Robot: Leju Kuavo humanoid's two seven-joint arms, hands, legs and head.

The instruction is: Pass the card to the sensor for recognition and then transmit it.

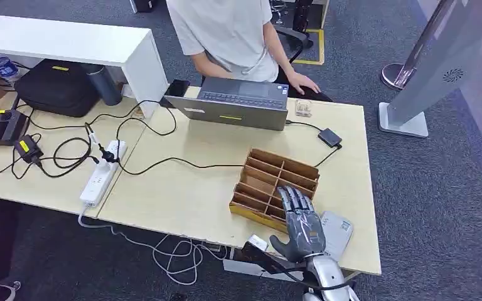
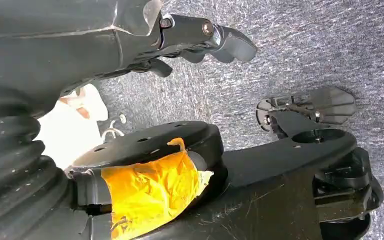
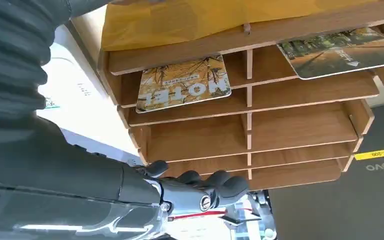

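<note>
A wooden slotted card rack (image 1: pixel 276 183) lies on the table near its front right. My right hand (image 1: pixel 298 221) hovers over the rack's near end, fingers stretched out and apart, holding nothing. In the right wrist view a yellow card marked HOTEL (image 3: pixel 184 84) and a green scenic card (image 3: pixel 344 50) each lie in a slot of the rack (image 3: pixel 300 127), with my fingers (image 3: pixel 200 186) short of the lower slots. A pale flat sensor box (image 1: pixel 337 233) lies just right of the hand. My left hand (image 2: pixel 207 39) hangs over the carpet, holding nothing.
A person sits at the far side behind an open laptop (image 1: pixel 238 103). A black cable runs to a small black box (image 1: pixel 330 137). A white power strip (image 1: pixel 102 172) with tangled cables lies on the left. A grey stand (image 1: pixel 436 69) stands right of the table (image 1: pixel 182 194).
</note>
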